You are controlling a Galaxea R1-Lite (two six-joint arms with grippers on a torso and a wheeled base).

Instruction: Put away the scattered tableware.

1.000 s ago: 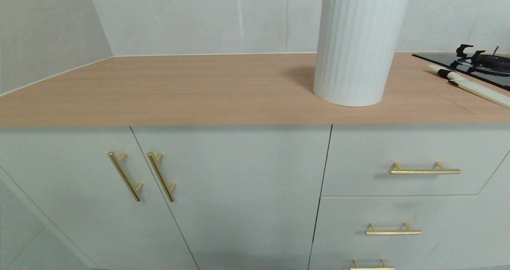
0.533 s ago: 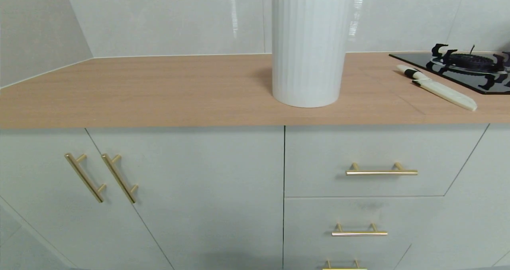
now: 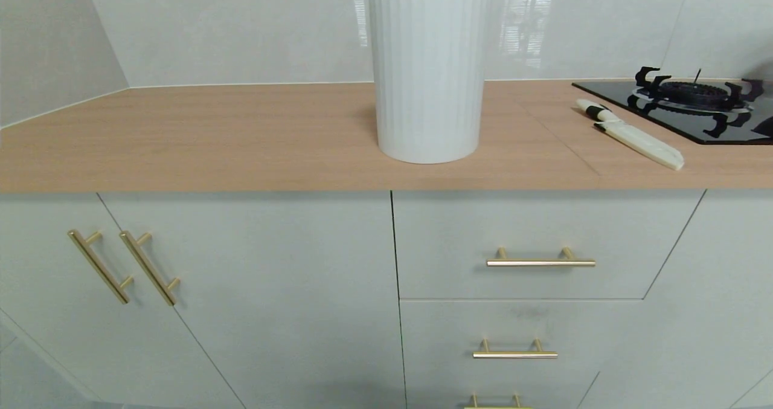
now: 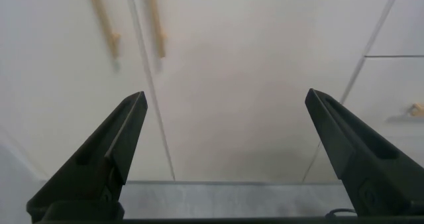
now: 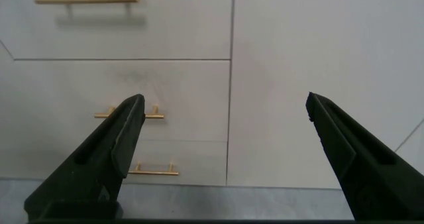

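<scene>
A: What's the surface like?

B: A wooden worktop (image 3: 211,137) running along a pale tiled wall (image 3: 241,28), with a side wall closing the corner at the left. A black hob (image 3: 676,110) sits at its right end.

A: And the tableware?

B: A knife (image 3: 631,136) lies flat on the worktop just beside the hob's near corner, its tip toward the front edge. A tall white ribbed holder (image 3: 427,70) stands upright near the front edge, well apart from the knife.

A: Below the edge?

B: Two doors (image 3: 272,288) with slanting brass handles (image 3: 124,267) on the left and stacked drawers (image 3: 519,228) on the right, all closed.

A: The arms?

B: Both are low, in front of the cabinet. The left claw (image 4: 224,98) faces the doors, its fingers wide apart around nothing. The right claw (image 5: 224,99) faces the drawers, also spread and holding nothing. Neither touches the cabinet front.
</scene>
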